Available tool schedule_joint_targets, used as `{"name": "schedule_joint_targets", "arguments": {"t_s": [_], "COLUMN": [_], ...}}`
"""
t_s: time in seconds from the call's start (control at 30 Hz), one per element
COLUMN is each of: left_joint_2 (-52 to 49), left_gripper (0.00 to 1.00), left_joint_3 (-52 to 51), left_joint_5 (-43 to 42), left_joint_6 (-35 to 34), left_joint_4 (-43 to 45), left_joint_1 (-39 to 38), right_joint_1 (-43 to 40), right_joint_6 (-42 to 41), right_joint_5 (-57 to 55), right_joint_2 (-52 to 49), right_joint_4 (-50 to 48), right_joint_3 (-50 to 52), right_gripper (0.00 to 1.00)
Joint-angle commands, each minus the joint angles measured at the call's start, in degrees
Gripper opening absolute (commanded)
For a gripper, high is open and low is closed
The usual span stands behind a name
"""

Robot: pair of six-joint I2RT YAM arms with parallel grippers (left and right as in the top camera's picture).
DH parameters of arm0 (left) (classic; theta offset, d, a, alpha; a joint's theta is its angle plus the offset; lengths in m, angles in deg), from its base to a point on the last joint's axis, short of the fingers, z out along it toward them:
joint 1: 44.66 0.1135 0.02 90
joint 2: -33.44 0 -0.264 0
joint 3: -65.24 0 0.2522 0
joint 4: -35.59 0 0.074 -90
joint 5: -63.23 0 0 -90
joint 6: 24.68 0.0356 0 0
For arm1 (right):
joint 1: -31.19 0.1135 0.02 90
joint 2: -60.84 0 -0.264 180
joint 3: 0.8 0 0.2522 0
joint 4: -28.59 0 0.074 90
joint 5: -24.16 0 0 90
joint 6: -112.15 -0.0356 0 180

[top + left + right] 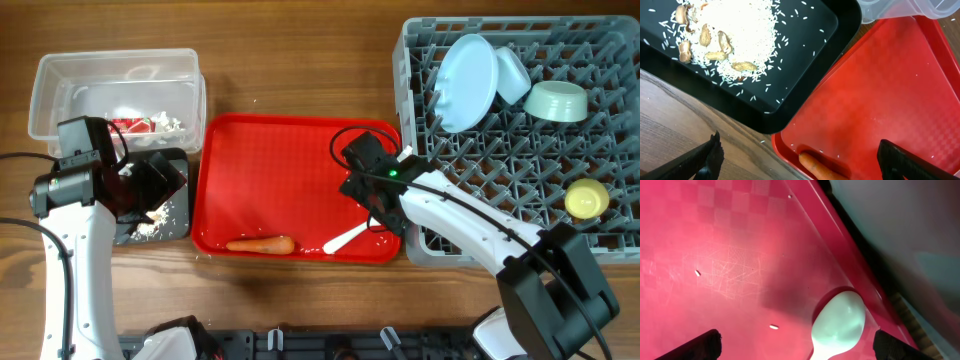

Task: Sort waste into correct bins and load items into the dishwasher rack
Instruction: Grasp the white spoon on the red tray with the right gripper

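The orange carrot (261, 244) and white plastic spoon (347, 238) lie on the red tray (260, 160). My right gripper (376, 207) is open just above the spoon's bowl (838, 324). My left gripper (160, 183) is open over the black tray (176, 225), which holds rice and beige food scraps (725, 35). The clear tub (115, 92) holds the red-and-white wrapper (132, 123) and white tissue. The grey rack (520, 140) holds the light blue plate (468, 82), mint bowl (556, 101) and yellow cup (586, 198).
A white tilted dish (512, 74) stands in the rack beside the plate. The rack's wall rises right next to the spoon. Bare wood table (300, 60) lies behind the tray. A black rail (330, 342) runs along the table's front edge.
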State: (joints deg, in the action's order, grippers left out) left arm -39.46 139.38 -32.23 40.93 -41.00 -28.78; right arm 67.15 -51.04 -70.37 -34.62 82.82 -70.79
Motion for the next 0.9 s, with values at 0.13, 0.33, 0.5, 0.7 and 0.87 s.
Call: {"name": "schedule_joint_targets", "arguments": {"t_s": [0.13, 0.33, 0.5, 0.7, 0.87], "left_joint_2": [0.48, 0.48, 0.48, 0.48, 0.48], "left_gripper": [1.0, 1.0, 1.0, 1.0, 1.0], "left_joint_3": [-0.15, -0.15, -0.15, -0.15, -0.15], "left_joint_5": [-0.28, -0.26, -0.26, -0.26, -0.26], "left_joint_6": [-0.74, -0.72, -0.7, -0.7, -0.7], "left_joint_4": [0.0, 0.02, -0.07, -0.31, -0.28], "left_joint_1": [0.37, 0.37, 0.37, 0.37, 0.37], "right_joint_1": [0.85, 3.82, 4.33, 4.31, 4.31], "right_joint_6": [7.32, 8.17, 2.19, 1.07, -0.33], "right_joint_5": [0.04, -2.84, 0.04, 2.1, 1.81], "right_joint_2": [-0.63, -0.61, -0.7, -4.11, -4.44], "right_joint_4": [-1.01, -0.9, 0.09, -3.54, -3.8], "right_joint_3": [1.68, 0.13, 0.48, 2.29, 2.29], "right_gripper": [1.0, 1.0, 1.0, 0.99, 0.75]}}
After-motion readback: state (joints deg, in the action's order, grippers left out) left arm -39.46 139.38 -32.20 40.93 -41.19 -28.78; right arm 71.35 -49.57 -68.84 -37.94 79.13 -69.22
